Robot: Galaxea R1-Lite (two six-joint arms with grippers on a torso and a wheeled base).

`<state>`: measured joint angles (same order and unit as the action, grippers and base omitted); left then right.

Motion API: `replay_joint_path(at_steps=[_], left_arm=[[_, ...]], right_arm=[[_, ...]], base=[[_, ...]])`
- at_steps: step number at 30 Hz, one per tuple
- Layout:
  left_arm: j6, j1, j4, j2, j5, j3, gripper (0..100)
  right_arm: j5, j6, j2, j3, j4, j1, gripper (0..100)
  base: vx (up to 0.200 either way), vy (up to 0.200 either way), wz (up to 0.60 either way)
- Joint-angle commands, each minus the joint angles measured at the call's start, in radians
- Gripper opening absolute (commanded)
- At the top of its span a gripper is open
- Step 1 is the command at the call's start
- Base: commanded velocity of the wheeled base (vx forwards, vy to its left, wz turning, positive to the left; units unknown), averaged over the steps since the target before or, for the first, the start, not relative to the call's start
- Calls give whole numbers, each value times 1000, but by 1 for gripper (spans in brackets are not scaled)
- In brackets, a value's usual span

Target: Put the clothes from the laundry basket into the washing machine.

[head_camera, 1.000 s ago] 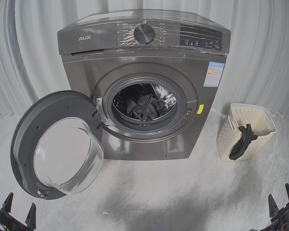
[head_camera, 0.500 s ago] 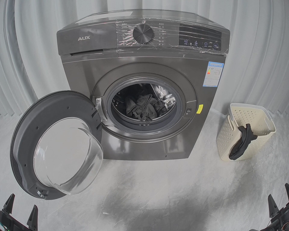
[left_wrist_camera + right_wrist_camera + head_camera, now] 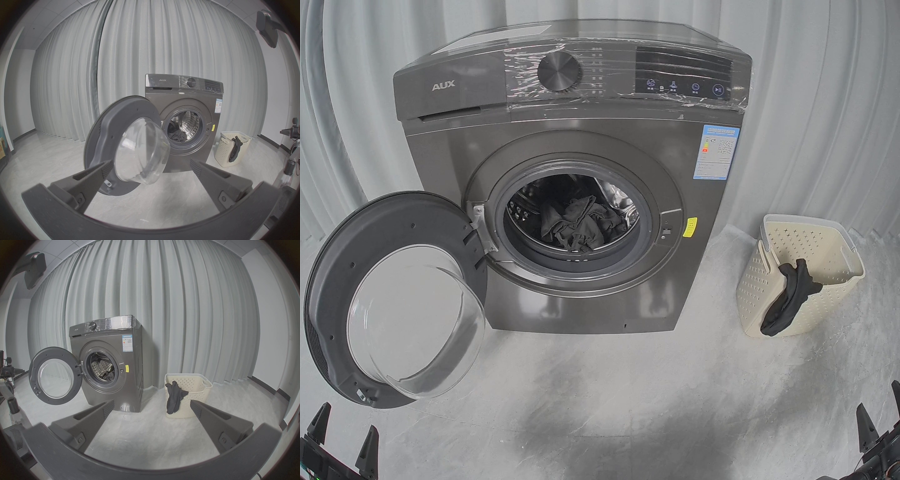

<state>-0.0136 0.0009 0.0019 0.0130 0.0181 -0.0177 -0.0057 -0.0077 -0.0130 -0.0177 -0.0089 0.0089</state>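
While both arms hang low, well apart from the work, the left gripper (image 3: 345,425) and right gripper (image 3: 878,400) have their fingers spread wide. A dark garment (image 3: 790,297) drapes over the near rim of the cream laundry basket (image 3: 750,294), on bare floor (image 3: 650,387) just right of the washing machine (image 3: 569,125). Its round door (image 3: 337,300), swung fully open, stands between the left gripper and the drum (image 3: 615,199), where dark clothes (image 3: 575,225) lie piled. Pale curtains (image 3: 831,112) hang behind.

curtain (image 3: 831,94): pale grey, pleated, hanging from ceiling to floor across the back of the room
floor (image 3: 625,387): pale grey, marbled, slightly glossy
wall (image 3: 272,318): plain white, just beside the curtain's end
skirting (image 3: 265,385): dark strip along the wall's foot
ceiling (image 3: 47,20): white panels
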Motion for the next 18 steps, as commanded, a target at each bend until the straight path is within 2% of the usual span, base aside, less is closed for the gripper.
replay_joint_path(at_steps=[1,18], left_arm=[[0,1,0,-13,0,16,100],[-3,1,-2,-13,5,16,100]], right_arm=[[0,-2,13,18,0,0,100],[0,0,13,18,0,0,100]], base=[[0,-200,0],[0,-200,0]])
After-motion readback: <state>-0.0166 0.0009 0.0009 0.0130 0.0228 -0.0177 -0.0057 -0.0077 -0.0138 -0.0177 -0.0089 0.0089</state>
